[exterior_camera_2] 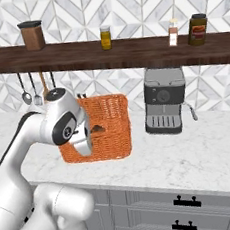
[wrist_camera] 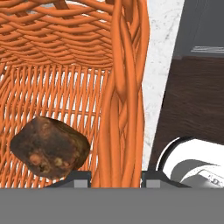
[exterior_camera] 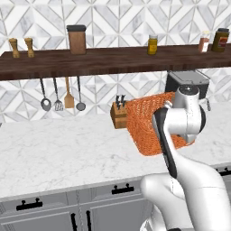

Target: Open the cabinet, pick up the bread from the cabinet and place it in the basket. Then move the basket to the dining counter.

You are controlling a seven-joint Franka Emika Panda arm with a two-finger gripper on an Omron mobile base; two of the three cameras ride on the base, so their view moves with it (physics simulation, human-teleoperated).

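Observation:
My gripper (wrist_camera: 116,177) is shut on the braided rim of the orange woven basket (wrist_camera: 65,65), with one dark tip on each side of the rim. The bread (wrist_camera: 50,146), a small dark brown lump, lies inside the basket against its mesh wall. From the right base view the basket (exterior_camera_2: 108,123) hangs tilted at my hand over the marble worktop, and the bread (exterior_camera_2: 97,129) shows through its open top. In the left base view the basket (exterior_camera: 144,122) is partly hidden behind my forearm. The dining counter is out of view.
A coffee machine (exterior_camera_2: 165,104) stands right of the basket. A knife block (exterior_camera: 118,113) sits behind it. Utensils (exterior_camera: 61,94) hang under a dark wooden shelf (exterior_camera: 90,61) holding jars. Grey cabinet fronts with black handles (exterior_camera_2: 186,201) run below the worktop.

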